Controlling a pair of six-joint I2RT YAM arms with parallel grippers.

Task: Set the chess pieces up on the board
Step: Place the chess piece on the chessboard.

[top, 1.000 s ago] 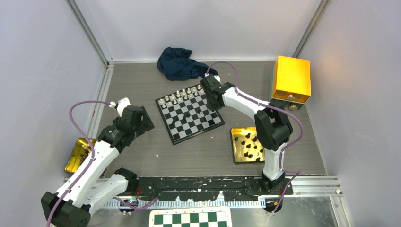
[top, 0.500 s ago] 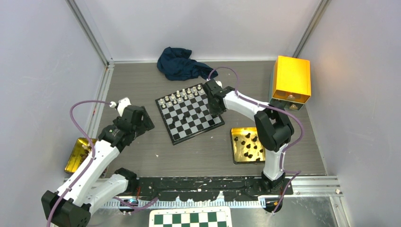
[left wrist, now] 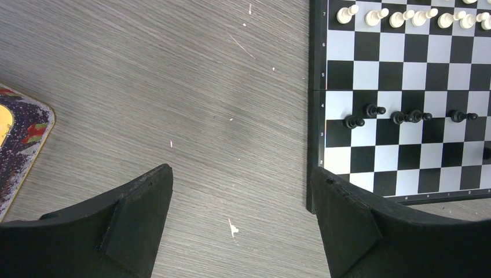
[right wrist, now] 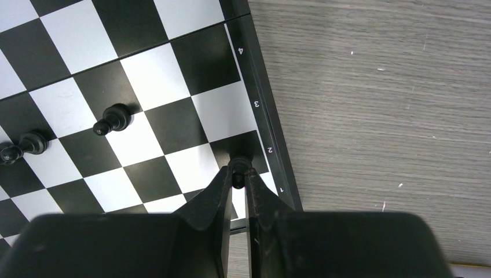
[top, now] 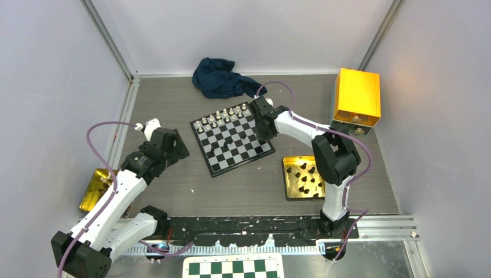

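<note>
one outstretched arm (top: 298,126), claw (right wrist: 238,175) around piece (right wrist: 238,162)

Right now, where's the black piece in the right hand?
Right wrist view: the black piece is pinched in the right hand, over the board's right edge column beside the 2 label.

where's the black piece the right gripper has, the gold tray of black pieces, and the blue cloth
black piece (right wrist: 238,164): right wrist view, on its wide far end
gold tray (top: 288,194): top external view, on its bare near-left corner
blue cloth (top: 219,78): top external view, on the middle of the heap
</note>
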